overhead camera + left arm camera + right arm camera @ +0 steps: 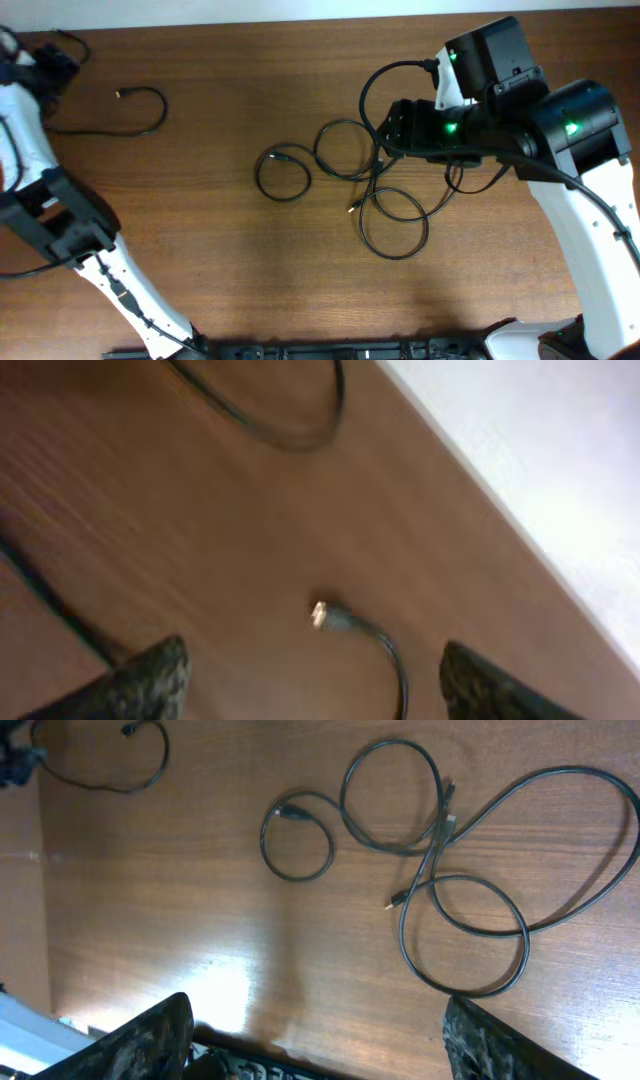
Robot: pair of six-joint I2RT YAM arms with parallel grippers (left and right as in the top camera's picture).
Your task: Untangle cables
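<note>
The right end effector [320, 1055] hovers over the bench [220, 260] with fingers spread and nothing between them. Below it, the tangled cables [372, 183] lie right of bench centre as overlapping loops. At 10 o'clock, well apart, a separate cable [150, 115] lies loose. At the far-left corner the left end effector [315, 695] is spread, with a plug end [320, 615] on the bench below it.

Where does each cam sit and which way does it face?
Overhead: above the table, facing straight down; left arm and right arm show.
Left wrist: low, angled along the table at a cable plug; left fingers show.
Right wrist: higher, facing down at the tangled loops; right fingers show.
Shared: overhead and right wrist both show the tangled loops.
</note>
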